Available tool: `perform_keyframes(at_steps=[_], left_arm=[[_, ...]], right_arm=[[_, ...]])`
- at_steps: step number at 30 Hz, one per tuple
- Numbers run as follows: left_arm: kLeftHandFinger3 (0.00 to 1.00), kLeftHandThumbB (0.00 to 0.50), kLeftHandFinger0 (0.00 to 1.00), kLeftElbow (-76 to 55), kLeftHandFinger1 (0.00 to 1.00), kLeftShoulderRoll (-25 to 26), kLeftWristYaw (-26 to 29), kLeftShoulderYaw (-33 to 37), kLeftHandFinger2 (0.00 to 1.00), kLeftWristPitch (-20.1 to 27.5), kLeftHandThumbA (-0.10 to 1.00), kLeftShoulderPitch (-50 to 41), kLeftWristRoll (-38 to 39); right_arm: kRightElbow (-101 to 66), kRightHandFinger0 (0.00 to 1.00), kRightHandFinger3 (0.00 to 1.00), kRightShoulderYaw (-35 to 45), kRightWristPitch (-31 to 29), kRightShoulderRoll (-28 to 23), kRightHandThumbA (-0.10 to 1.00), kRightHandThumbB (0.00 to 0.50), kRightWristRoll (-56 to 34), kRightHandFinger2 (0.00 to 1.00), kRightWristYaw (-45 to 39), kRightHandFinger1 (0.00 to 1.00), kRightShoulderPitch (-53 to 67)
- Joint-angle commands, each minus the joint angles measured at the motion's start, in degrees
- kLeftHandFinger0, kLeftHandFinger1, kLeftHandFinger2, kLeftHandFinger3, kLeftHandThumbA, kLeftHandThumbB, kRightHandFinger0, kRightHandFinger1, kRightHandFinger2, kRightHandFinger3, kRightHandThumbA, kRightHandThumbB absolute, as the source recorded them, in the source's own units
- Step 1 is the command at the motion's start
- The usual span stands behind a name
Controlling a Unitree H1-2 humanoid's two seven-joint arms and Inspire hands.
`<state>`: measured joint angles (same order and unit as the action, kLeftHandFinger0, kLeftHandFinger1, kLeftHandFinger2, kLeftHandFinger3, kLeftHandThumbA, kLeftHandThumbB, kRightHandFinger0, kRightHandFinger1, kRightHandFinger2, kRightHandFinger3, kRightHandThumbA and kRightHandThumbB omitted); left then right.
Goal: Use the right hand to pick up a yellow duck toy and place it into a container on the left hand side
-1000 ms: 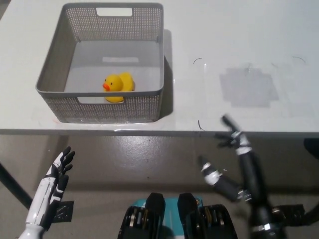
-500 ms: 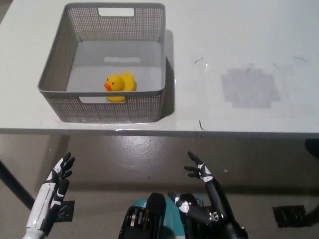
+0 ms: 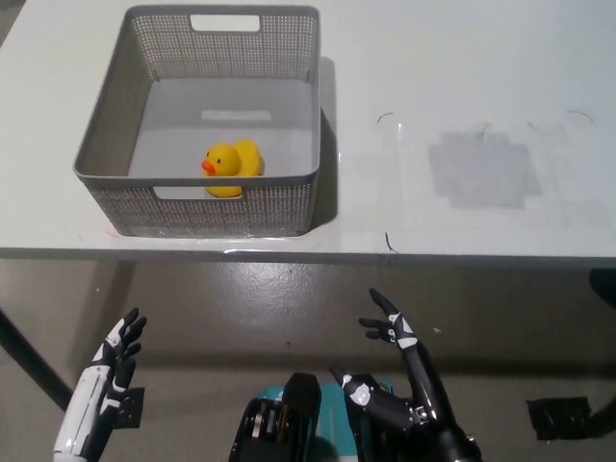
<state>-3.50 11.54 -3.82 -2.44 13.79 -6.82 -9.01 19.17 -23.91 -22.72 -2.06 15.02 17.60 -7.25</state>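
The table [image 3: 462, 58] fills the upper part of the view, its front edge running straight across just below the basket [image 3: 115, 130]. Below that edge is bare floor [image 3: 241, 308], and both hands hang there, lower than the tabletop and well apart from everything on it.

The right hand [image 3: 399, 371] is at the bottom, right of centre, fingers spread and holding nothing. The left hand [image 3: 108, 375] rests at the lower left, fingers apart too, also empty.

The right half of the table is open. It carries only a pale grey patch [image 3: 481, 171] and a few thin dark marks [image 3: 385, 117], all flat, so nothing stands in the way there.

The basket sits on the left part of the table, its near wall close to the front edge. It is grey mesh with cut-out handles [image 3: 224, 21] in its near and far walls. Inside, the duck [image 3: 229, 166] lies on the floor of the basket, near the front wall, beak pointing left. There is nothing else in the basket.
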Motion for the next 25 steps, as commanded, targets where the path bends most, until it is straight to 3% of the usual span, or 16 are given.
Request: perform_keyframes(at_steps=[1, 18, 25], left_arm=[[1.0, 0.0, 1.0, 0.02, 1.0, 0.25, 0.74, 0.12, 1.0, 2.33, 1.0, 0.1, -0.14], [1.0, 0.004, 1.0, -0.29, 1.0, -0.37, 0.9, 0.18, 1.0, 1.97, 1.0, -1.92, -0.53], [1.0, 0.001, 1.0, 0.53, 1.0, 0.04, 0.58, 0.44, 1.0, 2.95, 1.0, -2.28, -0.66]], right_arm=[[-0.98, 0.76, 1.0, -0.03, -4.21, -0.09, 0.77, 0.223, -0.78, 0.98, 1.58, 0.8, -1.44], [-0.71, 0.66, 1.0, -3.94, -4.21, -2.0, 0.71, 0.192, 1.42, 0.95, 5.45, 0.75, -1.06], [-0.5, 0.65, 1.0, -4.81, -4.21, -2.29, 0.71, 0.204, 2.58, 0.9, 7.06, 0.73, -0.54]])
